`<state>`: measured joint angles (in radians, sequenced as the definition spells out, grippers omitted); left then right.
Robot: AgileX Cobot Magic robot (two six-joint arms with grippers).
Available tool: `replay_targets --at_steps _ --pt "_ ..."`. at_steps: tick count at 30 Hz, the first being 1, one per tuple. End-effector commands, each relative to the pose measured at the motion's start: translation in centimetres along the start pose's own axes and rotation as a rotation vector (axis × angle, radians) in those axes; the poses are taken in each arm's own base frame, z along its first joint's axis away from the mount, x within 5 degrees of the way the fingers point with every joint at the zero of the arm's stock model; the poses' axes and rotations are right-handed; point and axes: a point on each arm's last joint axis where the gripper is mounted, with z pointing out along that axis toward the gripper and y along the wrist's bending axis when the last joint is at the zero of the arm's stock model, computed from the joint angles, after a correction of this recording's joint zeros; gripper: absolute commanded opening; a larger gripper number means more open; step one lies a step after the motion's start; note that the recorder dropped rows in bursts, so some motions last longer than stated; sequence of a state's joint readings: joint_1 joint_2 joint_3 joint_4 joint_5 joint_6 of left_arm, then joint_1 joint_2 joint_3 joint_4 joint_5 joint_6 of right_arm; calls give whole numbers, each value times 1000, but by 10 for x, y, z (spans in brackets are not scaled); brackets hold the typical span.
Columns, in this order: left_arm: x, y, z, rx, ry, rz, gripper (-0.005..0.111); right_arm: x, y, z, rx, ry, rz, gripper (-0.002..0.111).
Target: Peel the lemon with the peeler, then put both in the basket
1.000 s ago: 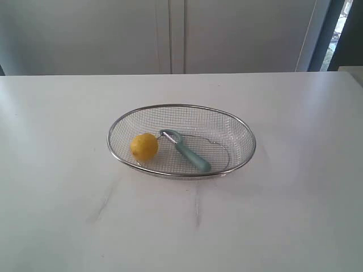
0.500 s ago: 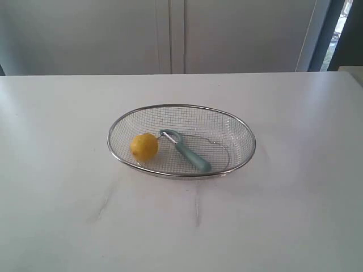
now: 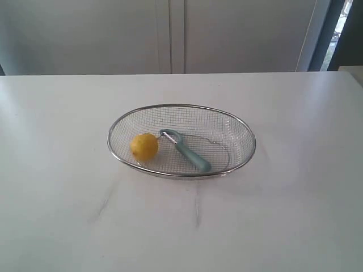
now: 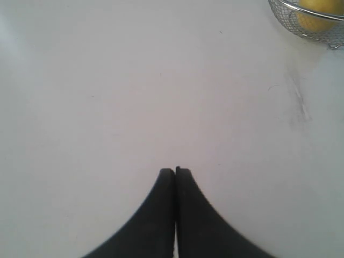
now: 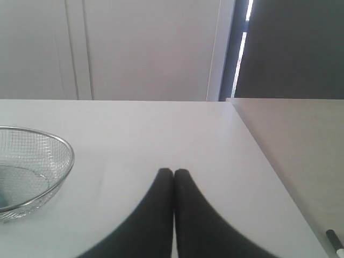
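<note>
Honestly, with left gripper (image 4: 175, 171) and right gripper (image 5: 173, 172) closed (both empty), I might roll the round bright-yellow lemon (image 3: 144, 147) around the silver wire-mesh basket (image 3: 181, 105) grabbing clumsily.

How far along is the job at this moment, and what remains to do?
Done, by placement: the lemon and the peeler both lie in the basket. In hand: nothing; the left gripper and the right gripper are shut and empty. Left: perhaps the peeling. The lemon looks fully yellow and no peel strips show, but it is too small to confirm.
</note>
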<state>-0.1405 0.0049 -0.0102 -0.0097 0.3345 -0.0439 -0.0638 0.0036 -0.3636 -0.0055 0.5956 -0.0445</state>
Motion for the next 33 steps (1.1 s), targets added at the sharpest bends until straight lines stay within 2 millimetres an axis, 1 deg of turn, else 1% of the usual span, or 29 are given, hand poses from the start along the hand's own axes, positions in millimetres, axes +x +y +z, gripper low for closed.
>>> replay_targets --at_steps 1,7,12,16,22,24,33 --pt "4 0 1 4 12 -9 0 13 -1 10 22 -20 -32 0" --pt "4 0 1 4 12 -9 0 44 0 24 23 85 -48 0" --pt "4 0 1 4 12 -9 0 53 1 30 21 57 -47 0" --pt "4 0 1 4 12 -9 0 69 2 35 17 104 -48 0" --pt "4 0 1 4 12 -9 0 88 3 41 13 132 -47 0" --pt "4 0 1 4 12 -9 0 92 3 43 12 135 -47 0" --pt "4 0 1 4 12 -9 0 90 3 43 12 115 -47 0"
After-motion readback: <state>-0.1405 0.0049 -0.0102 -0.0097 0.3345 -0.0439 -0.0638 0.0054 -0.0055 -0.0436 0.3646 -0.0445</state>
